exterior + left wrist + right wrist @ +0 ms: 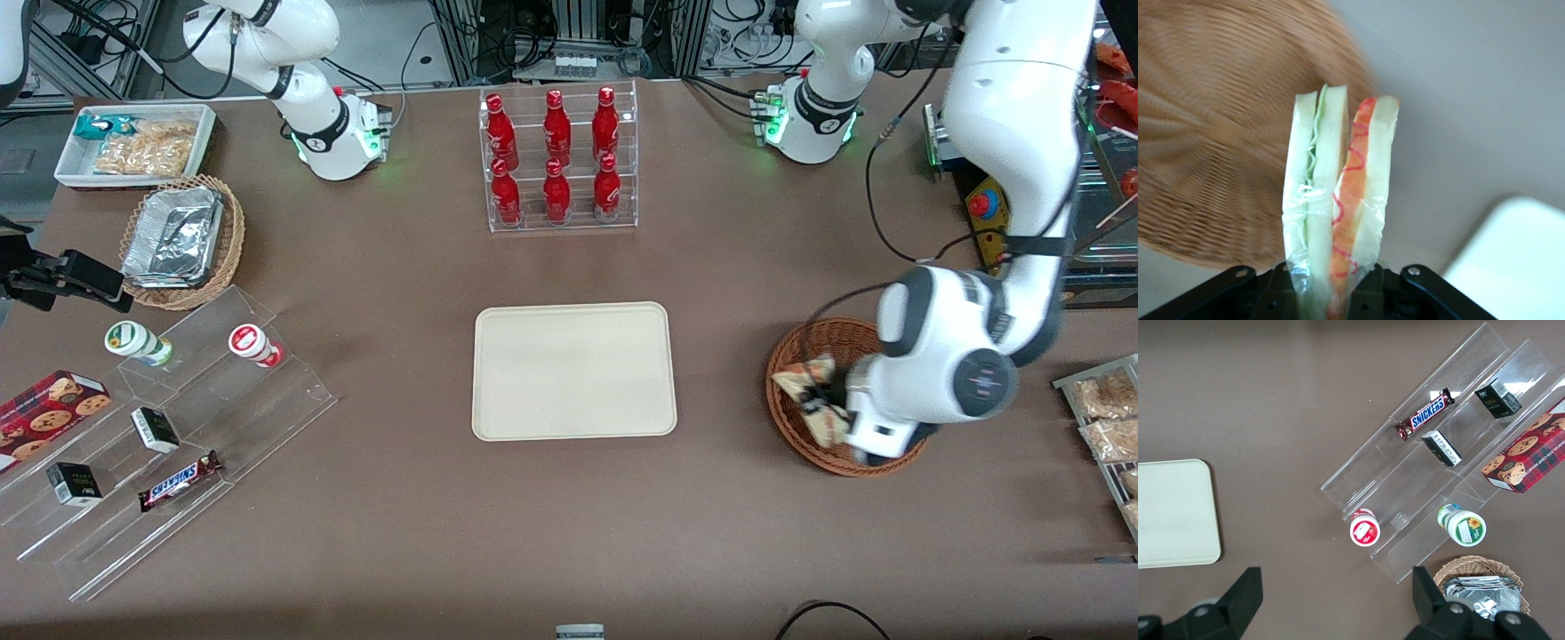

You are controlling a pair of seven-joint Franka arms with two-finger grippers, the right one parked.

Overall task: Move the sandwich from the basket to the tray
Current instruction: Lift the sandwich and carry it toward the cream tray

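Observation:
The sandwich, a clear-wrapped wedge of white bread with green and orange-red filling at its edge, is clamped between the two black fingers of my left gripper. In the front view the gripper hangs over the round reddish-brown wicker basket, at the side nearest the tray, and the sandwich sticks out toward the tray. The wrist view shows the basket under the sandwich and a corner of the tray nearby. The cream tray lies bare at the table's middle.
A clear rack of red bottles stands farther from the front camera than the tray. Bagged snacks lie at the working arm's end. Toward the parked arm's end are clear stepped shelves with small goods, a foil-filled tan basket and a white bin.

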